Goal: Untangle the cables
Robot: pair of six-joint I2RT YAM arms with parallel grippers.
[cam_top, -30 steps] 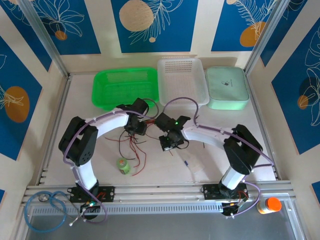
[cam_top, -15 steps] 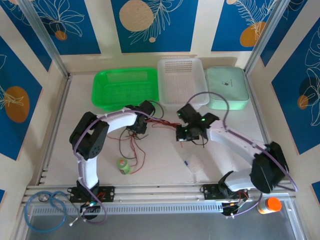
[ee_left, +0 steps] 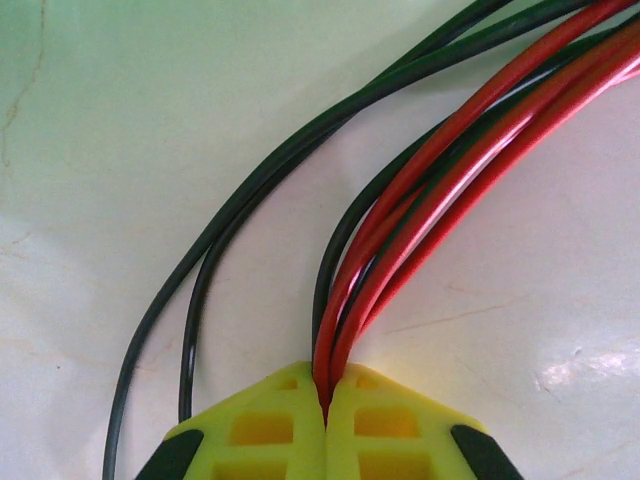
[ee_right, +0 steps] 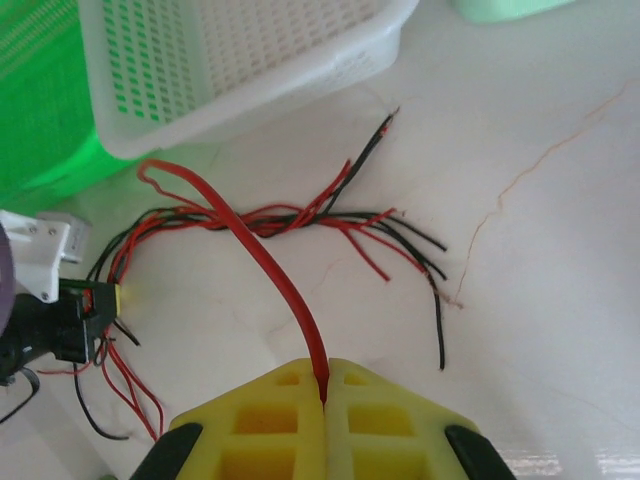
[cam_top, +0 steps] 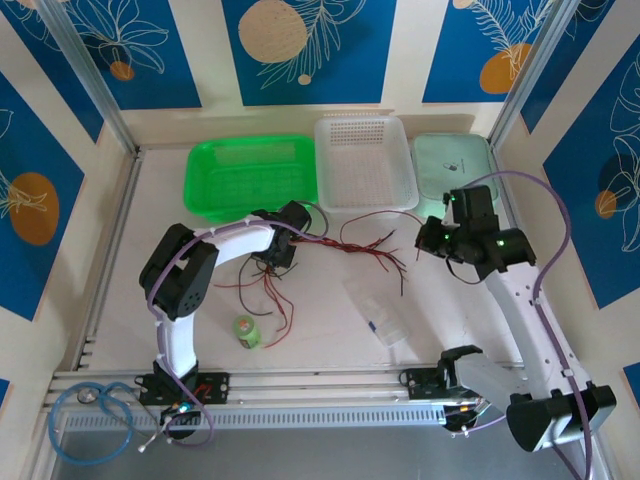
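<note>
While left hand (ee_left: 325,398) clamps cables (ee_left: 440,175) (several), right hand (ee_right: 322,385) pinches one.

You're in a robot lab cell: aluminium rails (cam_top: 320,381), printed wall panels (cam_top: 350,60), left arm (cam_top: 176,283) and right arm (cam_top: 524,310) bolted to the desk (cam_top: 150,205).

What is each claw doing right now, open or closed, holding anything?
The left gripper: closed on a bunch of red and black cables.
The right gripper: closed on one red cable.
</note>
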